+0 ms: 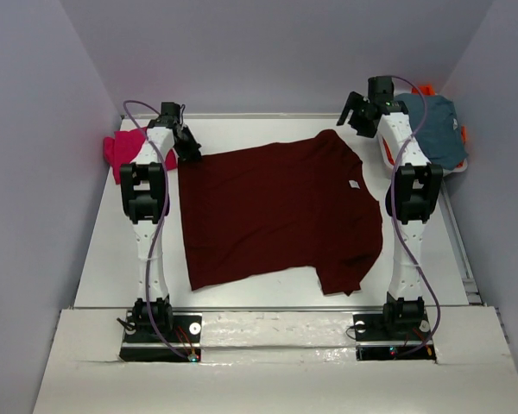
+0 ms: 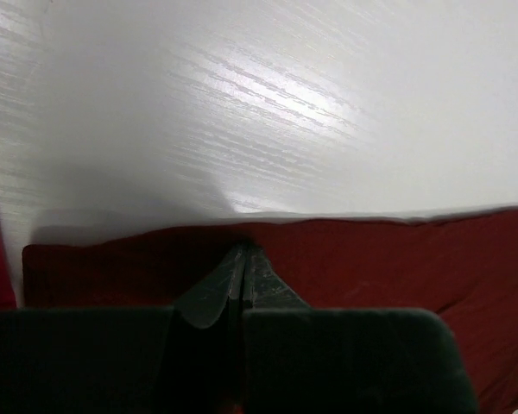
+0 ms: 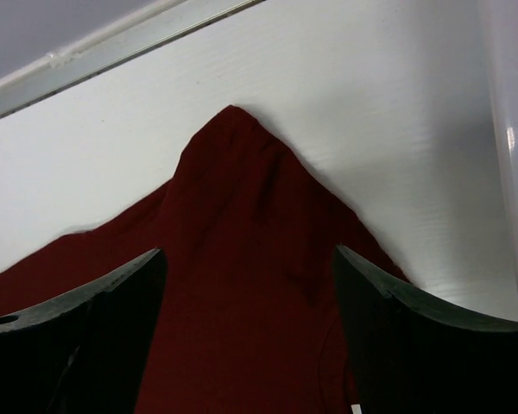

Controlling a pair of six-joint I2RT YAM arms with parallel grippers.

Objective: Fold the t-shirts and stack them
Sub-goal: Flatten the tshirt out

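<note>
A large dark maroon t-shirt (image 1: 276,207) lies spread flat on the white table (image 1: 104,250), its label side toward the right. My left gripper (image 1: 190,148) sits at the shirt's far left corner, shut on the cloth edge; in the left wrist view the closed tips (image 2: 244,252) pinch the maroon hem (image 2: 397,259). My right gripper (image 1: 356,116) hangs open just above the shirt's far right corner. In the right wrist view that gripper (image 3: 249,250) holds nothing, and the pointed maroon corner (image 3: 233,190) lies on the table below it. A magenta-pink t-shirt (image 1: 119,151) lies bunched at the far left.
A grey-blue garment (image 1: 436,129) lies on an orange one (image 1: 426,89) at the far right corner. Pale walls close in the table at the back and sides. A metal rail (image 3: 112,52) runs along the table's far edge.
</note>
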